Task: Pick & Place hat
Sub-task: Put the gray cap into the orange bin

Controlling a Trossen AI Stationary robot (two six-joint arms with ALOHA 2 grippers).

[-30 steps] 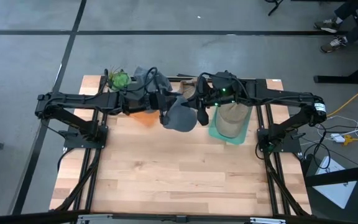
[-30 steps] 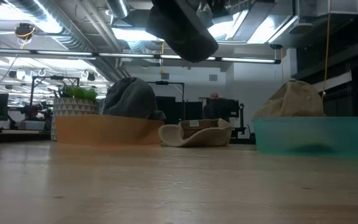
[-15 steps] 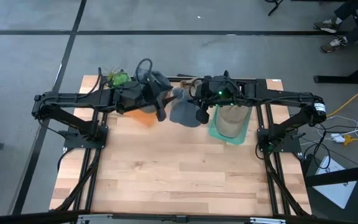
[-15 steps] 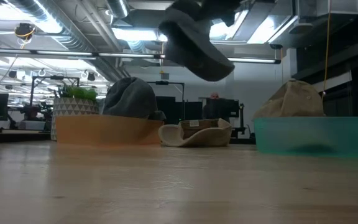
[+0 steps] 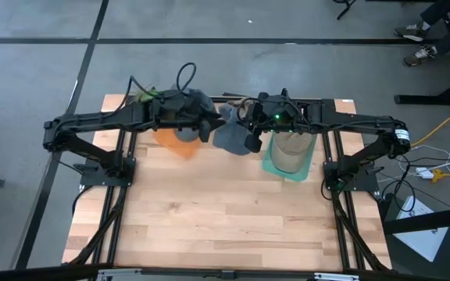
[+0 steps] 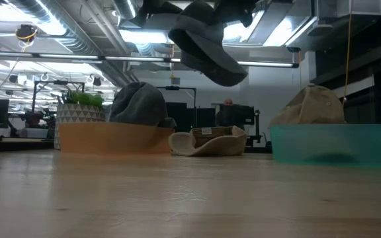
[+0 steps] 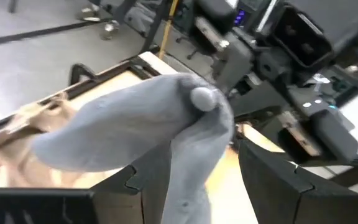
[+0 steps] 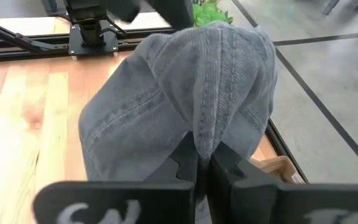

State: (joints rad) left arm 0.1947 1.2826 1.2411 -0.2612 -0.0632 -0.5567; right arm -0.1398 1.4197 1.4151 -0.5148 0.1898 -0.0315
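Note:
A grey hat (image 5: 229, 137) hangs high above the table's far middle; in the low view the grey hat (image 6: 207, 43) slants down to the right. My right gripper (image 8: 204, 158) is shut on it and shows in the high view as my right gripper (image 5: 249, 140). My left gripper (image 7: 191, 158) is open, its fingers on either side of the hat's hanging cloth (image 7: 194, 155); from above my left gripper (image 5: 208, 130) is at the hat's left side. A teal bin (image 5: 287, 162) holds a tan hat (image 5: 290, 148). My left gripper's fingers straddle the hat's cloth; one finger (image 7: 148, 186) is close beside it, and I cannot tell whether it touches. My right gripper pinches a raised fold of the hat's crown (image 8: 207, 134) between its two shut fingers. It comes from the table's right, slanting down. The hat is lifted clear and hangs tilted.
An orange bin (image 6: 111, 139) at the far left holds another grey hat (image 6: 137, 104), with a potted plant (image 6: 81, 106) beside it. A beige hat (image 6: 207, 142) lies on the table between the two bins. The near half of the wooden table (image 5: 225, 226) is bare.
My left gripper has let go of the grey hat's left side and rolled. The hat still slants, now hanging from my right gripper alone, and has shifted a little toward the far right.

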